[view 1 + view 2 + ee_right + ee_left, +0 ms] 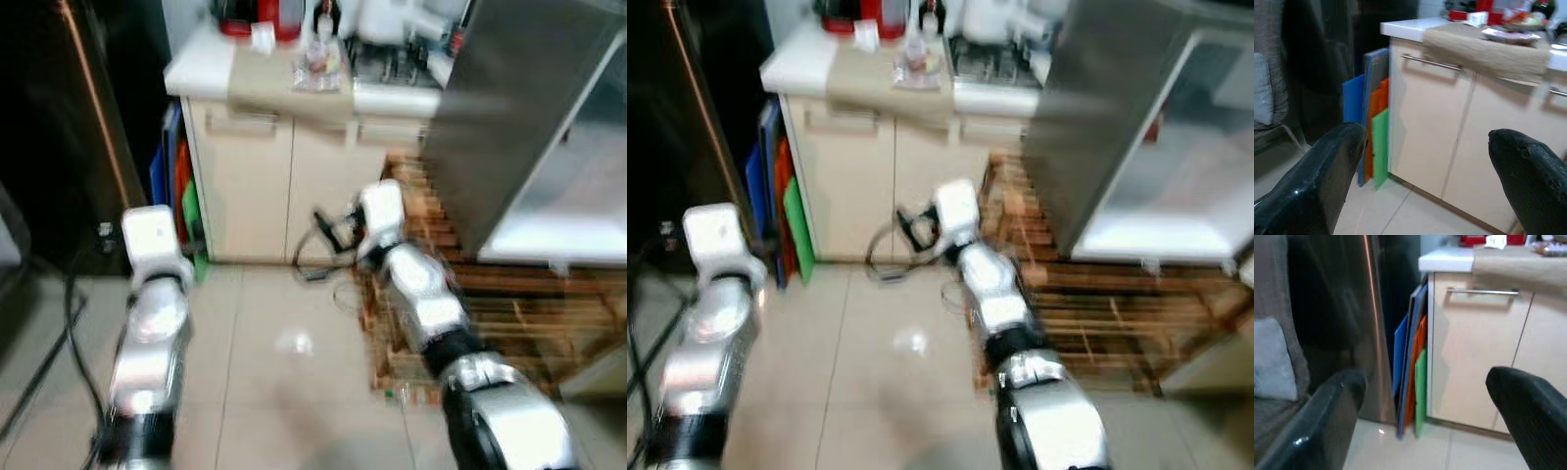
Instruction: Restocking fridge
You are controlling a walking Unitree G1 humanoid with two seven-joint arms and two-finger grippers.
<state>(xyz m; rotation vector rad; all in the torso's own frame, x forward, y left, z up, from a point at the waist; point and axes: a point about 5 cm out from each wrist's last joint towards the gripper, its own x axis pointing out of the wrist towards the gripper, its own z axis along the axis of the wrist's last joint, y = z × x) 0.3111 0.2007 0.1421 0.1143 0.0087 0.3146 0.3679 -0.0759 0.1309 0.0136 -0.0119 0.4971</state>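
A silver fridge (509, 127) stands at the right with its pale inside (573, 206) showing, raised on a wooden slatted pallet (509, 304). My right arm reaches forward beside the pallet; its gripper (1427, 137) is open and holds nothing, facing a cream cupboard (1449, 127). My left arm is held out low on the left, and its gripper (1425, 382) is also open and bare, pointing at the cupboard's corner. The eye views are blurred.
A white counter (201, 69) above the cupboard carries a red appliance (260, 18) and a wrapped tray (318, 64). Blue, orange and green boards (181, 186) lean at its side. A dark tall unit (59, 117) fills the left. Cables (73, 323) lie on the tiled floor.
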